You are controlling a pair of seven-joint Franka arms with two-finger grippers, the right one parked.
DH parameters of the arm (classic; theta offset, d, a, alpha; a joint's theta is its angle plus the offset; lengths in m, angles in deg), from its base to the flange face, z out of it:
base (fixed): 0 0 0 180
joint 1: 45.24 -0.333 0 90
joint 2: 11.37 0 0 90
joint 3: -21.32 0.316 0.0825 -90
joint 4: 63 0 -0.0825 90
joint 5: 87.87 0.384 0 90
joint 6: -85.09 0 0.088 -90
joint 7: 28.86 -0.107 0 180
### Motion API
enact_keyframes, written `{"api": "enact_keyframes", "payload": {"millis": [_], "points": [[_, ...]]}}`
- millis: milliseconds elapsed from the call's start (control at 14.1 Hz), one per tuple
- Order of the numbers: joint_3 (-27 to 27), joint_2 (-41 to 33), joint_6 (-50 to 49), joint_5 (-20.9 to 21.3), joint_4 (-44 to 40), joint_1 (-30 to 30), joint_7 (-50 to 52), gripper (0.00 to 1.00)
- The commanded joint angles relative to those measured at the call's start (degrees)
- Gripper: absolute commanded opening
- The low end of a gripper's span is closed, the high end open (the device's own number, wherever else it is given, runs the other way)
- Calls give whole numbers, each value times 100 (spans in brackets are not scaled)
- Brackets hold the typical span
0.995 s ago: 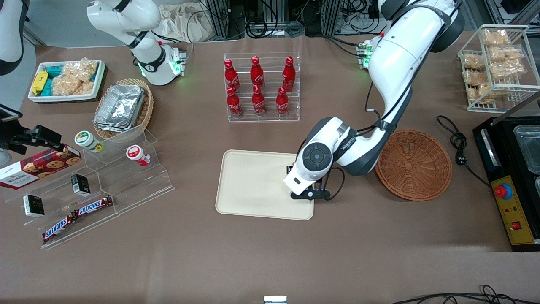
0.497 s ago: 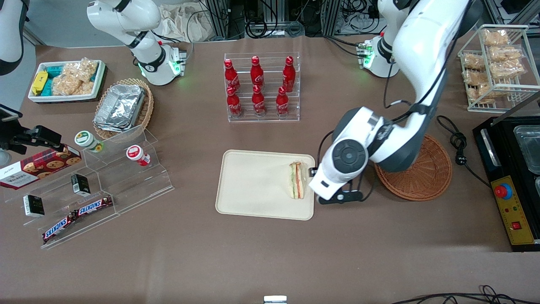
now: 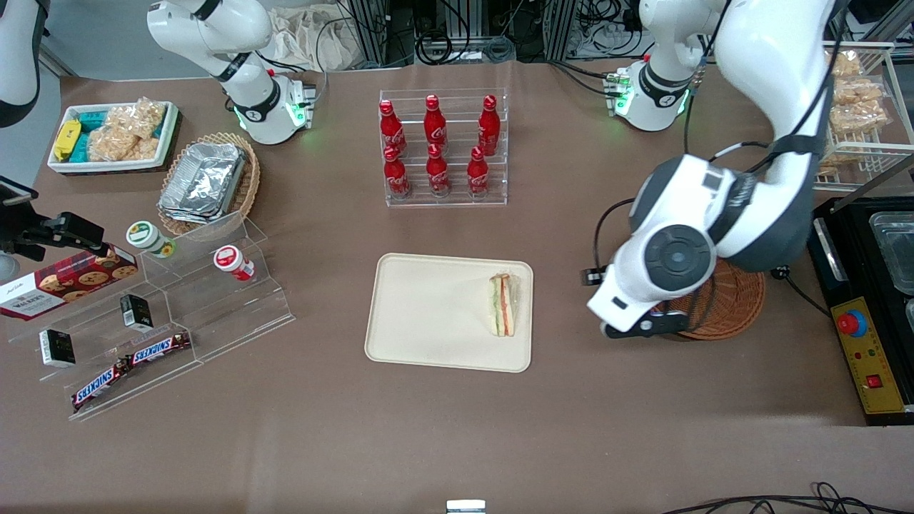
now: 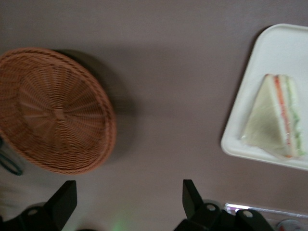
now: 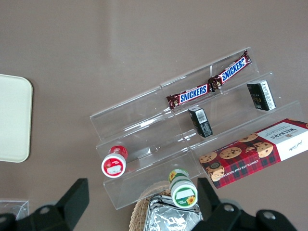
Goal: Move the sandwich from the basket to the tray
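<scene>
The sandwich (image 3: 503, 305), a white wedge with orange and green layers, lies on the cream tray (image 3: 428, 314) by its edge toward the working arm's end. Nothing touches it. The reddish-brown basket (image 3: 739, 303) is partly hidden under my arm and holds nothing that I can see. My gripper (image 4: 129, 190) hangs high over bare table between tray and basket, open, with nothing between its fingers. The left wrist view shows the empty basket (image 4: 53, 110), the sandwich (image 4: 276, 120) and the tray (image 4: 284, 53).
A clear rack of red bottles (image 3: 443, 146) stands farther from the camera than the tray. A black appliance with a red button (image 3: 864, 335) and a wire rack of snacks (image 3: 853, 107) sit at the working arm's end. An acrylic stand (image 3: 171, 314) lies toward the parked arm's end.
The gripper was low over the tray, let go of the sandwich there, then rose and swung away toward the basket. The sandwich stays on the tray.
</scene>
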Motion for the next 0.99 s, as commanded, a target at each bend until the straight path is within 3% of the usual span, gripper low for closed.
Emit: {"api": "enact_keyframes", "payload": {"millis": [0,426,781,923], "points": [[-23,-437,-180,-82,341,-444,-773,98],[-32,-710,-321,-178,342,-928,-1469,98],[11,-1061,-427,-512,342,-1570,-2120,98],[544,-1158,-427,-565,342,-1317,-2287,98]]}}
